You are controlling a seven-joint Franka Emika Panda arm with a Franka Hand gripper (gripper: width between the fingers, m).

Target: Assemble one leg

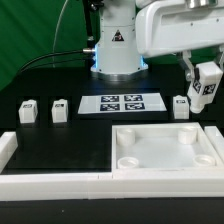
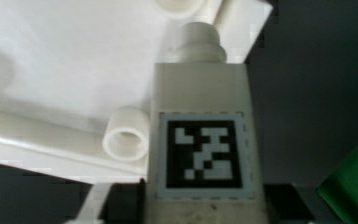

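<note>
Black tabletop (image 1: 60,140) with a green curtain (image 1: 30,30) behind it. I note the arm's base (image 1: 117,50) at the back centre and the marker board (image 1: 122,103) lying flat in front of it.

Item 1, position. The leg (image 1: 208,89) is off the table, pinched in the gripper (image 1: 203,94), whose jaws are pressed against two opposite sides of it. It hangs toward the exterior view's right, over the far right corner of the white tray (image 1: 165,135). It does not touch the tray.

Item 2, orientation. In the wrist view the leg (image 2: 202,100) runs straight out from between the gripper (image 2: 202,212) jaws. Its long axis points away from the wrist, and the narrower stub end (image 2: 197,40) is farthest out, toward the tray (image 2: 51,60) below. The tag (image 2: 204,150) sits on the face turned to the wrist camera, near the gripped end. A round socket (image 2: 130,140) of the tray shows just beside the leg. In the exterior view the leg stands tilted, not plumb.

Item 3, arm. The arm (image 1: 170,30) comes in from the exterior view's upper right, with the wrist bent downward and the gripper canted.

Three other posts (image 1: 28,110) (image 1: 59,110) (image 1: 181,105) stand on the table, well apart from the gripper except for the rightmost, which is near it.
</note>
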